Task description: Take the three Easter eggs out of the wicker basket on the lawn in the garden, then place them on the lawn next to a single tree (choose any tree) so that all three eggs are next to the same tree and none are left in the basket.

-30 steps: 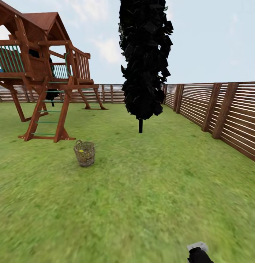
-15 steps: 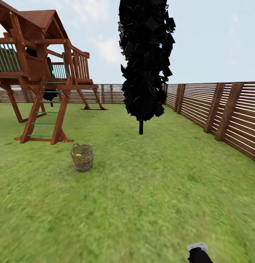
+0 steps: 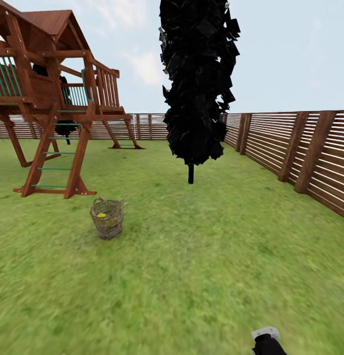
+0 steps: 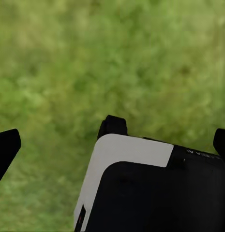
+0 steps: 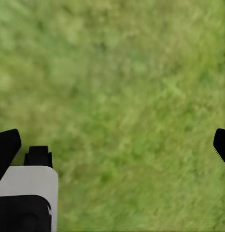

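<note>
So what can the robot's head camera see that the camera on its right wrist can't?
Head view alone: the wicker basket with something yellow inside, probably an Easter egg, plus the wooden play tower, the black-leaved tree and the slatted fence. Right wrist view alone: a close look past the right gripper, its two dark fingertips spread wide apart with nothing between them. Both share the green lawn.

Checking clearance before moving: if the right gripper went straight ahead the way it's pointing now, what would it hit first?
Only the lawn. The right gripper, fingers spread wide with nothing between them, points at bare grass; how far off the grass lies is unclear.
</note>
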